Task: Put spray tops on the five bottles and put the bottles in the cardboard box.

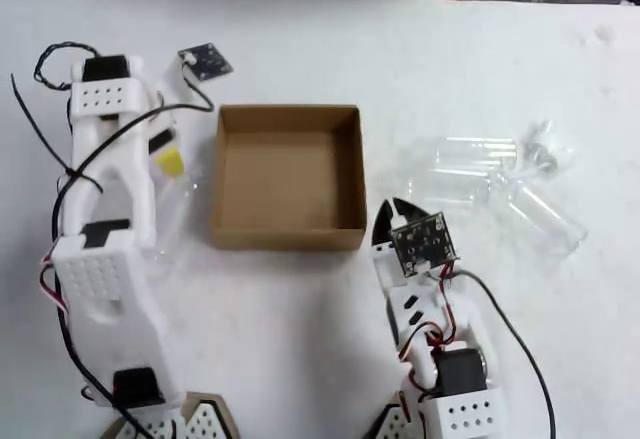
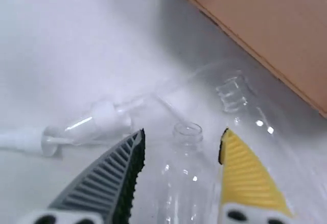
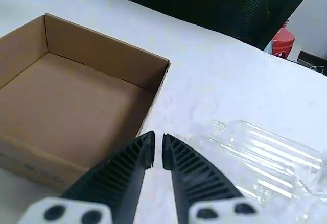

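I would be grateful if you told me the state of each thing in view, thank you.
cardboard box: open, empty.
left gripper: open, straddling a bottle.
that bottle: neck open, uncapped.
spray top: loose, lying on the table.
right gripper: nearly shut, empty.
other bottles: lying on their sides beside the box.

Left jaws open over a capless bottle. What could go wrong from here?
1. The left gripper straddles the clear bottle; closing on its smooth wall could squirt it sideways.
2. The spray top lies close beside the jaws; a nudge could knock it away.
3. The pile of bottles lies touching; pulling one may roll others.
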`<action>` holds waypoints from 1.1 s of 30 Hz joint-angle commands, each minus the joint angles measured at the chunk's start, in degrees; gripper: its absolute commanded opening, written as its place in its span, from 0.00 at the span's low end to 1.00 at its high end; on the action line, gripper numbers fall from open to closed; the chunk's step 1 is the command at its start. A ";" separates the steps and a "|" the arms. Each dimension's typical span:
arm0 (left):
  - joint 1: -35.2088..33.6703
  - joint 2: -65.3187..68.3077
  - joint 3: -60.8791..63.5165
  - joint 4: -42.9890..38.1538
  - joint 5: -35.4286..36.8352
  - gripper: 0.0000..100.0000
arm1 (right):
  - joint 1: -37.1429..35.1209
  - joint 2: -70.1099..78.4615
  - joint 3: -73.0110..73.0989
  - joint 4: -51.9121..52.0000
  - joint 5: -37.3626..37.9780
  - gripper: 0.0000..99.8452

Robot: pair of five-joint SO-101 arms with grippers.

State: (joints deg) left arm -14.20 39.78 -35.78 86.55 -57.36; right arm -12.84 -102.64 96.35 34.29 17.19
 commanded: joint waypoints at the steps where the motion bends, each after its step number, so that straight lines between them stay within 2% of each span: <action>1: -1.54 1.80 -6.42 -0.62 -0.70 0.23 | 0.57 0.31 0.44 0.40 0.62 0.01; 6: -1.54 4.70 -9.85 6.24 -0.88 0.23 | 0.57 0.31 0.44 0.40 0.62 0.01; 13: -1.80 5.23 -16.00 14.51 -4.92 0.23 | 0.57 0.31 0.44 0.40 0.62 0.01; 20: -2.07 8.75 -13.71 11.34 -5.63 0.23 | 0.66 0.31 0.44 1.10 0.62 0.01; 30: -2.07 11.21 -13.80 11.16 -5.63 0.22 | 0.48 0.31 0.44 1.19 0.62 0.01; 33: -2.07 11.21 -13.80 11.16 -5.98 0.19 | 0.57 0.31 0.44 1.19 0.62 0.01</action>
State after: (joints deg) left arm -15.69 51.74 -48.79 98.24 -62.64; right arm -12.84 -102.64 96.35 35.34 17.19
